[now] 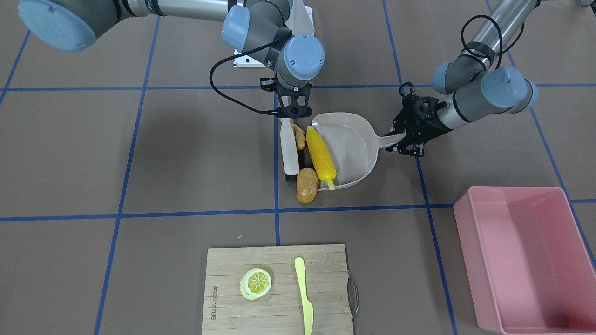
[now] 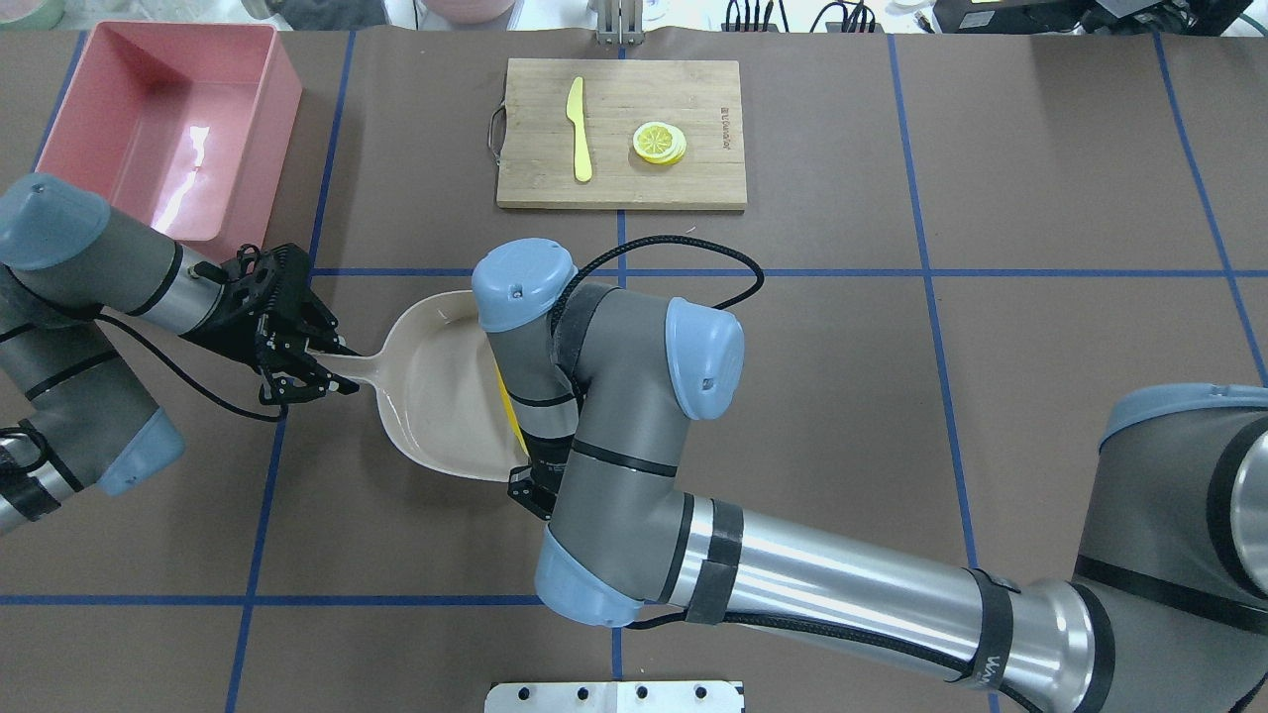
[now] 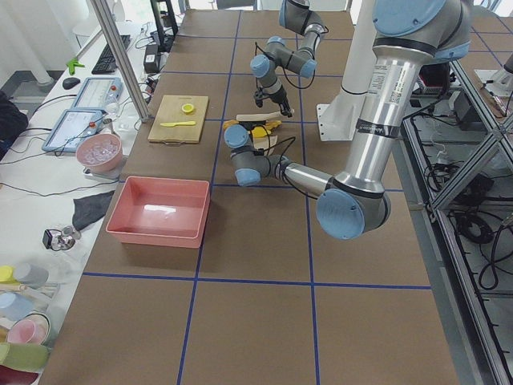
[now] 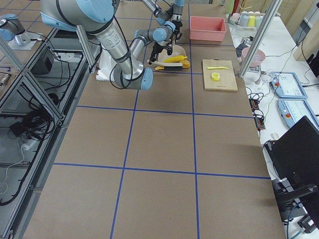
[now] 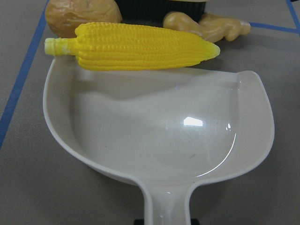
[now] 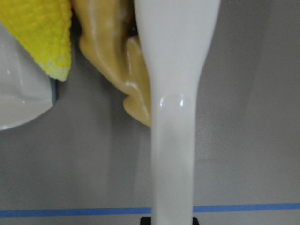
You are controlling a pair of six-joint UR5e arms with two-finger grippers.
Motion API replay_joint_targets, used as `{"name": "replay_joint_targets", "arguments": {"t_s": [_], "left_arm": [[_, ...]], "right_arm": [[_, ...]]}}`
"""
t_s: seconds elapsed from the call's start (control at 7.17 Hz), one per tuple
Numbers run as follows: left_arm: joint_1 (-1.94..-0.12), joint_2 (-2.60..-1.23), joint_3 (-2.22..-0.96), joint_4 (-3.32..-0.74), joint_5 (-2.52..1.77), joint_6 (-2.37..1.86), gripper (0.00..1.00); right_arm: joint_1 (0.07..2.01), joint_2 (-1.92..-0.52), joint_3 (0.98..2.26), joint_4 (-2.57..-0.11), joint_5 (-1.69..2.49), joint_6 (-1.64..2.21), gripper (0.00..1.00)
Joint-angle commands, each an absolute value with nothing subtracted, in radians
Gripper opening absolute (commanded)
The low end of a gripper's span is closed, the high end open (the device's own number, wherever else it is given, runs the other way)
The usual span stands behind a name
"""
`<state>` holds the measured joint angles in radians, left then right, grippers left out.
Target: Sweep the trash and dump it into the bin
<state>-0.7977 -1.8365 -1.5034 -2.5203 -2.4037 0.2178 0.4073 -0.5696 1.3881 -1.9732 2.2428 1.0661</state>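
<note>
Right gripper (image 1: 292,113) is nearest the robot, at the dustpan's (image 1: 356,135) mouth side, pointing down. Its fingers are closed narrow on the white handle of a brush (image 1: 289,149). The brush lies on the table, parallel to the dustpan's open edge and a little off it, with the dark bristle end away from the robot.

Ginger root (image 1: 298,135) sits between the brush handle and the dustpan mouth, on the table and against the brush. In the right wrist view it touches the handle.

Corn cob (image 1: 321,156) lies lengthwise across the dustpan's open mouth, resting on the front lip. Its pale stalk end sticks out past the far corner of the rim.

Potato (image 1: 307,185) is on the table outside the mouth, just beside the corn's stalk end and the brush bristles.

Left gripper (image 1: 404,138) is at the dustpan's handle end, clamped on the handle, and the pan sits low on the table.

Bin (image 1: 535,251) is further out, well apart from the dustpan, beyond its handle side.

Cutting board (image 1: 279,288) is also beyond the dustpan, well apart, out past the mouth side. It carries a lemon slice (image 1: 255,283) and a yellow knife (image 1: 305,298).
</note>
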Motion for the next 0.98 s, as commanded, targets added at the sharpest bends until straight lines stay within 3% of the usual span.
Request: {"name": "replay_joint_targets", "arguments": {"t_s": [0.0, 0.84], "left_arm": [[-0.798, -1.838, -1.503, -2.520, -2.404, 0.218, 0.00], [-0.798, -1.839, -1.503, -2.520, -2.404, 0.216, 0.00]], "right_arm": [[0.417, -0.493, 1.310, -1.961, 2.249, 1.065, 0.00], [0.416, -0.381, 1.148, -1.832, 2.276, 1.131, 0.00]]}}
